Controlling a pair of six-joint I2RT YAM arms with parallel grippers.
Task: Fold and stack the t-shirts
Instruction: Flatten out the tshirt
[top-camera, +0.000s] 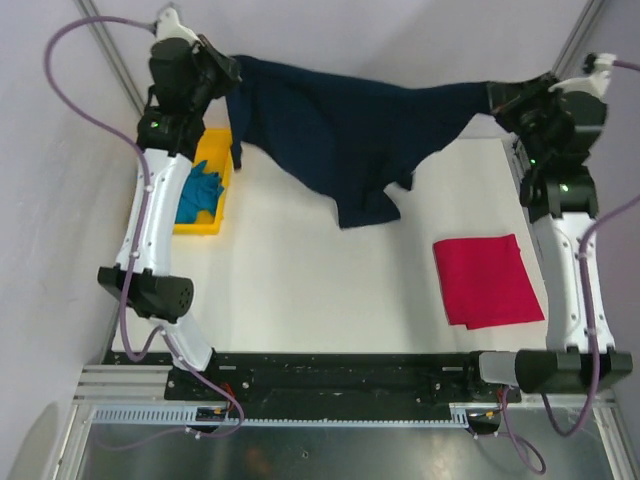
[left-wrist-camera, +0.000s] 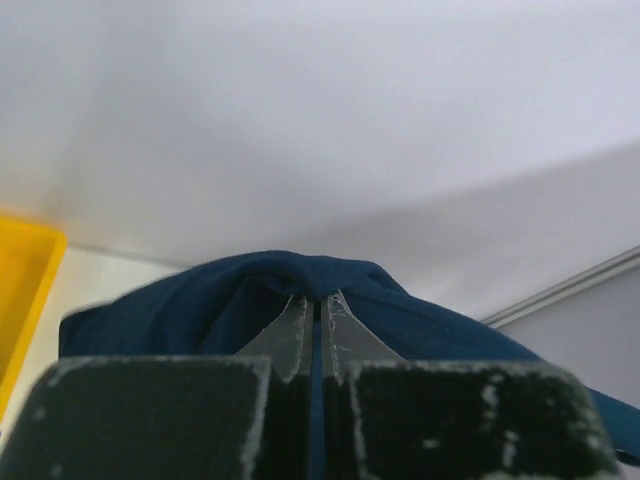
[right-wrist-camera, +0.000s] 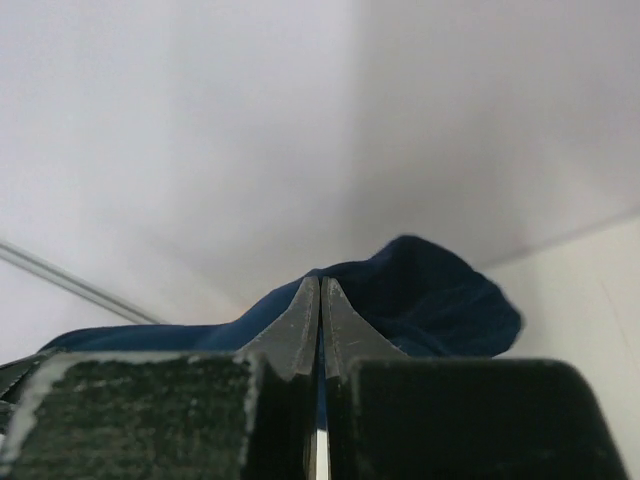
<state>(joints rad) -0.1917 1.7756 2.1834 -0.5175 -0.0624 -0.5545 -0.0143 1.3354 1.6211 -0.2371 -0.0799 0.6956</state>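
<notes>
Seen from above, a navy shirt hangs stretched across the 12 o'clock side of the table, lifted at both ends. The left claw, at 10 o'clock, is clenched on one end, and the right claw, at 2 o'clock, is clenched on the other (each wrist view shows navy cloth pinched between closed fingertips). A yellow tray at 9 o'clock holds a crumpled teal shirt. A crimson shirt lies folded flat at 4 o'clock, well apart from the tray.

White table with folded crimson t-shirt, yellow tray
</notes>
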